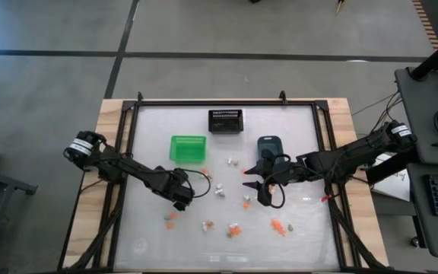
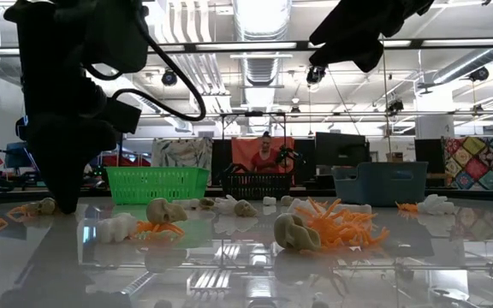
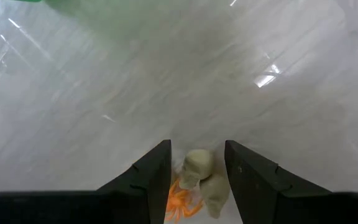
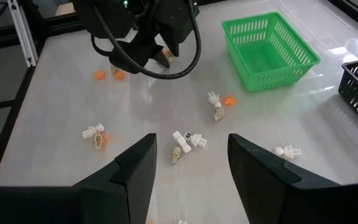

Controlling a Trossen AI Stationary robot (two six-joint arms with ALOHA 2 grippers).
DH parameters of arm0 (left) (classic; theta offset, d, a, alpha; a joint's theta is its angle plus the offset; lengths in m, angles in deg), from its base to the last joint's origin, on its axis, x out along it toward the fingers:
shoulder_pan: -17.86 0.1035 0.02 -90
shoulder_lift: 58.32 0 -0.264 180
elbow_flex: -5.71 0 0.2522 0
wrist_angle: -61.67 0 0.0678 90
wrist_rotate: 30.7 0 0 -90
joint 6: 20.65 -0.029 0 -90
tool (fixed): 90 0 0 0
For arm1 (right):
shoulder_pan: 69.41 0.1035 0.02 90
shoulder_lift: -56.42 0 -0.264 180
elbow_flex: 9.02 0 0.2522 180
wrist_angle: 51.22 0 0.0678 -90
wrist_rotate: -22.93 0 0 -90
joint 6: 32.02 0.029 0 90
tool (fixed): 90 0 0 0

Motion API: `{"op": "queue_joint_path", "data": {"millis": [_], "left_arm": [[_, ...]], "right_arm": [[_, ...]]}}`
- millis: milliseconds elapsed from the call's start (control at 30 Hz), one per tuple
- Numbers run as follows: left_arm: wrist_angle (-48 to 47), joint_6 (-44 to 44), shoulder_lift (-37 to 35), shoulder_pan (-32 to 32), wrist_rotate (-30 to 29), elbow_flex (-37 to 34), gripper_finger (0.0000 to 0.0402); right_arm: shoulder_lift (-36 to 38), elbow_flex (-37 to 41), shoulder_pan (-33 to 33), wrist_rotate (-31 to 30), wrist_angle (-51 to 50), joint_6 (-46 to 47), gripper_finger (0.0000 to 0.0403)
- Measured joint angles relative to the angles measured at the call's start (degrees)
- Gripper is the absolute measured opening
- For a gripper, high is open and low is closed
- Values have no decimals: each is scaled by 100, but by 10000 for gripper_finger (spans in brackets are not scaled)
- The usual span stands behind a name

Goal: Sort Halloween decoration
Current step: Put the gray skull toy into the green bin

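Halloween decoration (image 1: 236, 228) lies scattered; left pincer (image 3: 196, 169) straddles a tan skull (image 3: 197, 167), right pincer (image 4: 191, 155) spread.

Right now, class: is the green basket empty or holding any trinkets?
Empty: the green basket shows only bare mesh floor in the right wrist view.

Glossy white table (image 1: 295, 228): green bin (image 1: 188, 148), black mesh bin (image 1: 225, 120), blue-grey bin (image 1: 269, 144), scattered trinkets (image 1: 234, 228).
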Motion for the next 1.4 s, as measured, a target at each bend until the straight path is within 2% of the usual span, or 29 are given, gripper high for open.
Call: {"op": "queue_joint_path", "data": {"millis": [233, 633, 1000, 1267, 1400], "left_arm": [[2, 2, 0, 0, 0, 0, 132], [24, -33, 0, 0, 4, 0, 77], [112, -336, -117, 0, -42, 93, 74], [179, -869, -441, 0, -498, 423, 74], [602, -1298, -742, 0, -632, 463, 74]], "right_arm": [[0, 0, 0, 0, 0, 0, 187], [0, 0, 0, 0, 0, 0, 187], [0, 2, 0, 0, 12, -37, 187], [-138, 36, 13, -14, 735, -706, 187], [-380, 99, 24, -86, 1209, -1055, 187]]}}
